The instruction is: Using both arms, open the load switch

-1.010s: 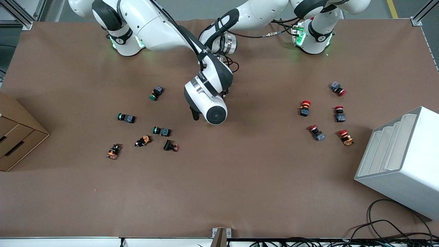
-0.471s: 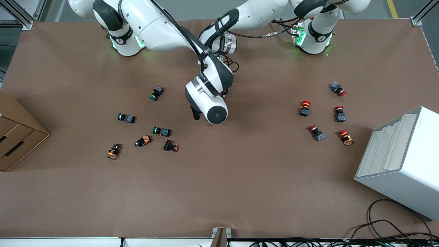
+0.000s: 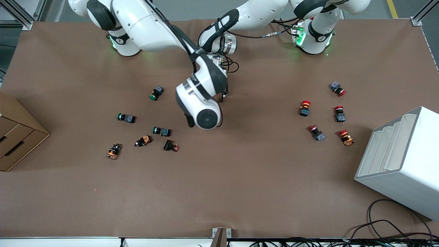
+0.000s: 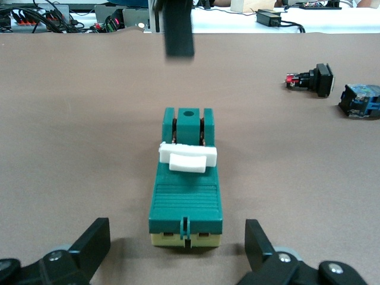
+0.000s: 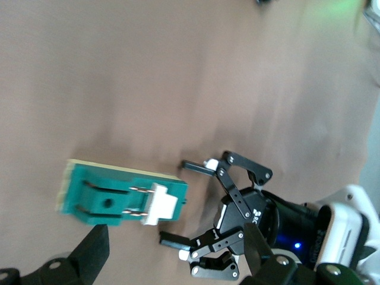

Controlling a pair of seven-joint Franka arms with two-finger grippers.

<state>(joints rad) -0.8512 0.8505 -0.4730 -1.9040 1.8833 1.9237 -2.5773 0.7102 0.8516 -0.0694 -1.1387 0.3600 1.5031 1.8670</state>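
The load switch (image 4: 186,178) lies flat on the brown surface (image 3: 240,178) near its middle, white tab up. The left gripper (image 4: 178,246) sits low just beside one end, jaws open and apart from it. The right gripper (image 5: 172,261) hovers over the switch, jaws open.

even overhead light, soft shadows under the arms (image 3: 164,27); right wrist view slightly blurred.

Brown table (image 3: 240,192), load switch (image 4: 186,183), scattered push buttons (image 3: 161,131), white rack (image 3: 401,161), cardboard box (image 3: 17,137)
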